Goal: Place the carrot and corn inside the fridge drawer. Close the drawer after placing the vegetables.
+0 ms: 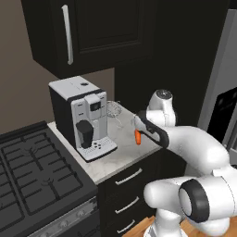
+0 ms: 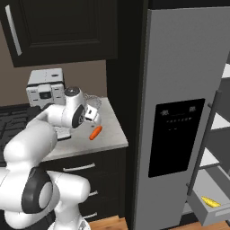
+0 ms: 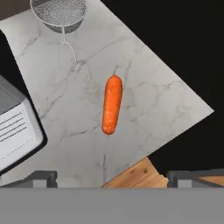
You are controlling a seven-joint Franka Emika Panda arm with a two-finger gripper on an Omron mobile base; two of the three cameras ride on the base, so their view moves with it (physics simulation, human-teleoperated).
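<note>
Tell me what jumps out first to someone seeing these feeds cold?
The bright orange carrot lies alone on the pale marble counter, with the open claw hovering above it. Off to the right, the fridge drawer stands pulled out with the yellow corn already inside. A white coffee machine sits at the counter's left.

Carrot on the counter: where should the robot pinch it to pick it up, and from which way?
Best around its middle, from straight above. The carrot lies flat and alone on the marble counter, so nothing blocks a top approach. Its long sides are smooth and nearly parallel there, so the open gripper should probably close across the narrow width, not end to end. The strainer sits well clear.
</note>
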